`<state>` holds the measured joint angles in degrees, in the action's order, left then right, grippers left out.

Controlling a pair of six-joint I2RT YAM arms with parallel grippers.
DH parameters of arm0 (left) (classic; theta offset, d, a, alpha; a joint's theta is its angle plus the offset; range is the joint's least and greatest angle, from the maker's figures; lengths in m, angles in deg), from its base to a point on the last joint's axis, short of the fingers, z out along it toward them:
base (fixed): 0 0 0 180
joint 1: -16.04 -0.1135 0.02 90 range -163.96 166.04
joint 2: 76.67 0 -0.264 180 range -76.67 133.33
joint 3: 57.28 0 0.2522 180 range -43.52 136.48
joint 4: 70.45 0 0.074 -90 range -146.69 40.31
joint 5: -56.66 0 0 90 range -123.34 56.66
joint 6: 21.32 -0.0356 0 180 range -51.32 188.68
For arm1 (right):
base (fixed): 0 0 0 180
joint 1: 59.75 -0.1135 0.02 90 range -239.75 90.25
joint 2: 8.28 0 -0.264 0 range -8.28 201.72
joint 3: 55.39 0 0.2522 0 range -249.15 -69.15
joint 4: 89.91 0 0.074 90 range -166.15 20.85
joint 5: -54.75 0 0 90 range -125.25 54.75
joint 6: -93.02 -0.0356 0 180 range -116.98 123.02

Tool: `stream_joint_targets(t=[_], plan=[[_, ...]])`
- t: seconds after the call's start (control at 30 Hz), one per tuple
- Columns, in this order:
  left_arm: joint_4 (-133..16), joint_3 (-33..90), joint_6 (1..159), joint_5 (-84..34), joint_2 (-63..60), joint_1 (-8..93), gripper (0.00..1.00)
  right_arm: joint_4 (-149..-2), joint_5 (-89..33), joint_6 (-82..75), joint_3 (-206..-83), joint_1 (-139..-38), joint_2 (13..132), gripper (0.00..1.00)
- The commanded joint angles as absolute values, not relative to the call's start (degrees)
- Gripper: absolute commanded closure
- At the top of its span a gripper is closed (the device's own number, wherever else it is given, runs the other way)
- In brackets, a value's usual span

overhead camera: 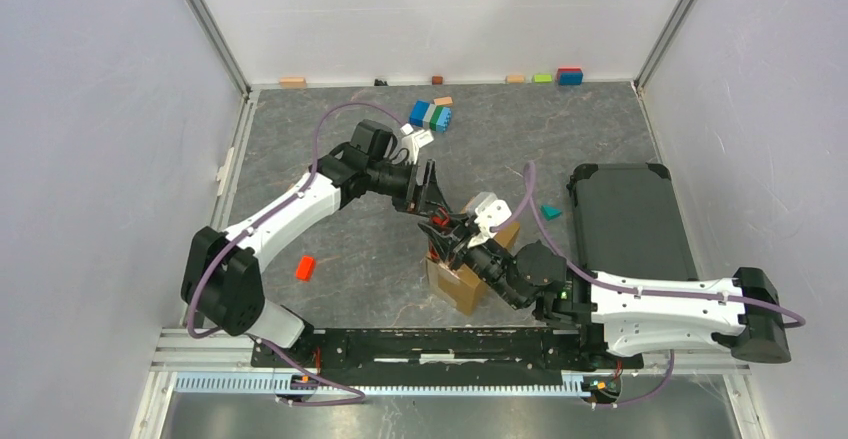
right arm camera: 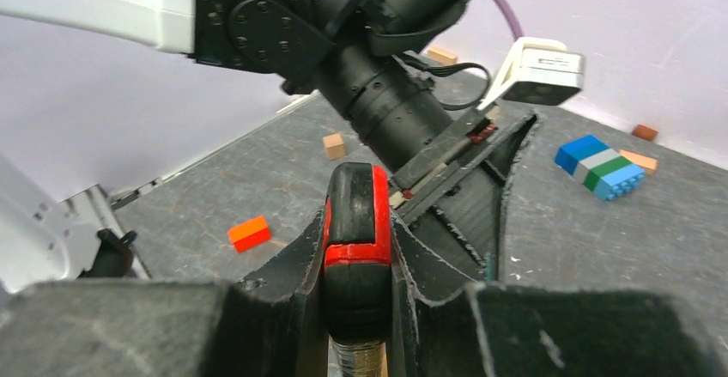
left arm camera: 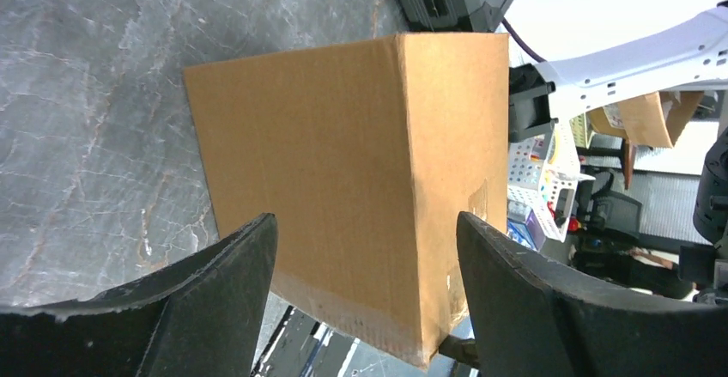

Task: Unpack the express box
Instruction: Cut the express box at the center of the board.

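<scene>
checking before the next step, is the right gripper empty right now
No, the right gripper is shut on a black and red tool that stands up between its fingers.

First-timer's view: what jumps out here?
The brown express box sits mid-way across the grey table. The left hand stands open, framing it; the right hand, close by the box, clamps a black-and-red tool.
</scene>
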<state>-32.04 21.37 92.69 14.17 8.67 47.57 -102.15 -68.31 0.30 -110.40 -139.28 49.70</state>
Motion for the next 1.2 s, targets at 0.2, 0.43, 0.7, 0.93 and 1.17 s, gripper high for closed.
stream_joint_targets(t=[0.2,0.43,0.7,0.93,1.17], plan=[[-28.4,17.0,95.7,11.5,0.2,47.7,0.23,-100.5,-70.3,4.1,-110.6,-135.3,49.1,1.0],[-30.8,13.7,97.0,14.0,0.0,48.4,0.31,-100.8,-69.5,3.7,-109.5,-135.2,48.7,1.0],[-30.9,14.2,95.9,11.1,3.0,48.9,0.5,-98.2,-66.1,3.2,-109.6,-135.2,47.2,1.0],[-26.9,16.2,92.2,7.5,5.1,48.8,0.55,-91.6,-63.1,3.1,-111.3,-135.2,47.0,1.0],[-26.3,16.6,90.9,6.3,6.4,48.8,0.57,-86.5,-61.1,-0.6,-113.1,-135.2,46.0,1.0]])
